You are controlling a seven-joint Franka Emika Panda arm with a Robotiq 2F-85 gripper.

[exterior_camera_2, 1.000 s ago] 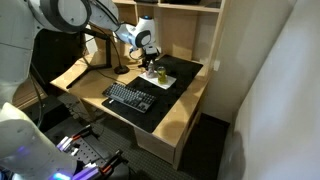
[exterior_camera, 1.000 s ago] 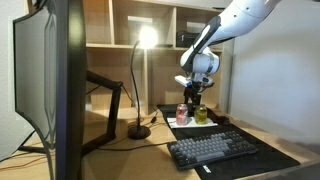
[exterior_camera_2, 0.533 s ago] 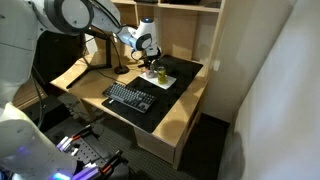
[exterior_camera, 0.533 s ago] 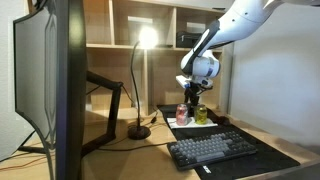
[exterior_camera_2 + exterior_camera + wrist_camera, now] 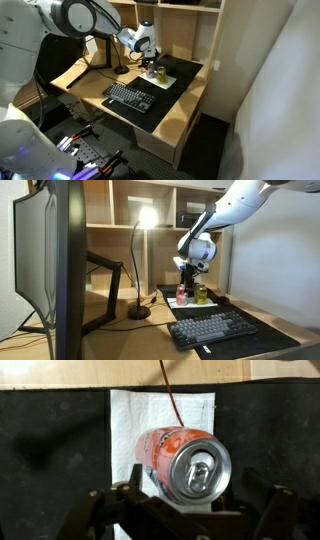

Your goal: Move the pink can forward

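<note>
Claw spread wide, and the wrist view looks straight down between its two dark fingers, one on each side of the pink can. Nothing is gripped; there's a clear gap on both sides of the can. The can's silvery top with the pull tab faces up at the camera, and it stands on a white paper sheet that lies on a black mat. A thin dark-red cord runs in from the far edge down towards the can.

In an exterior view, the claw hangs just above the pink can, which stands upright at the far side of the desk, beyond the keyboard. Just to its right stands a yellow-green can. Off to the left a lit desk lamp is glowing, with its base near the mat.
</note>
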